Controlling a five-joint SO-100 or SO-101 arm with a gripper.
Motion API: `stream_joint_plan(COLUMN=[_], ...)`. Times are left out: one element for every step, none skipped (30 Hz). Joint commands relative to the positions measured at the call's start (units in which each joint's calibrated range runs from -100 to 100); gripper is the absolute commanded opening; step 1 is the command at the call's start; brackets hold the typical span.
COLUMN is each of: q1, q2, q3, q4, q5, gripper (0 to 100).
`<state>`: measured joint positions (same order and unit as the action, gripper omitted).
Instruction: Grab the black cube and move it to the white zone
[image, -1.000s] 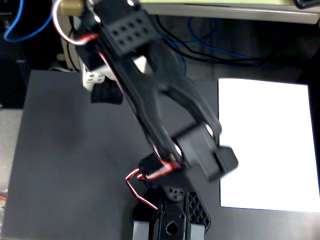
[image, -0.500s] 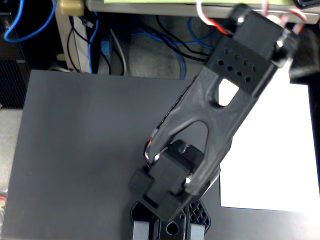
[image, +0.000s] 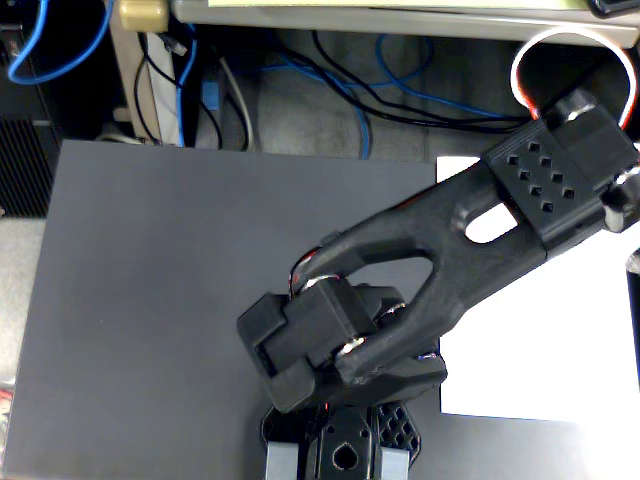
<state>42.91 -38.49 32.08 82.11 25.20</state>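
Observation:
In the fixed view the black arm (image: 440, 260) reaches from its base at the bottom centre up and to the right, over the white zone (image: 540, 350). The white zone is a flat white sheet on the right side of the dark grey table. The arm's wrist block (image: 560, 170) hangs above the sheet's upper part, and the arm runs off the right edge of the frame. The gripper's fingers lie beyond that edge. The black cube is out of view or hidden. A small dark shape (image: 633, 262) at the right edge is too cut off to identify.
The dark grey tabletop (image: 170, 300) fills the left and middle. The arm's base (image: 340, 440) stands at the table's front edge. Behind the table lie blue and black cables (image: 330, 90) and a desk leg (image: 130, 70).

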Motion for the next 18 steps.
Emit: stream_joint_plan(q1=[0.21,-0.31,-0.38,-0.38,-0.45,-2.22,-5.90,-8.99,-10.97,-12.59,-13.11,-12.96,-12.67,-12.81,-12.96,-12.96,-12.89,-12.96], q2=[1.07,4.60,9.39,15.18,21.82,28.12,33.50,38.12,40.97,42.57,42.90,42.90,43.07,43.16,43.16,43.07,42.90,42.90], q3=[1.46,5.00,7.81,8.62,8.62,7.63,4.91,1.10,-3.07,-6.88,-8.60,-8.60,-8.51,-8.51,-8.51,-8.51,-8.69,-8.78], q4=[-1.32,-2.87,-6.56,-11.44,-15.65,-17.71,-16.68,-12.90,-8.44,-4.41,-1.75,-0.64,-0.64,-0.64,-0.64,-0.64,-0.64,-0.64], q5=[3.40,4.50,4.86,5.13,5.18,5.34,5.55,5.60,5.65,6.44,7.75,8.85,9.32,9.32,9.27,9.32,9.32,9.37], gripper=[1,1,1,1,1,1,1,1,1,1,1,1,1,1,1,2,2,2])
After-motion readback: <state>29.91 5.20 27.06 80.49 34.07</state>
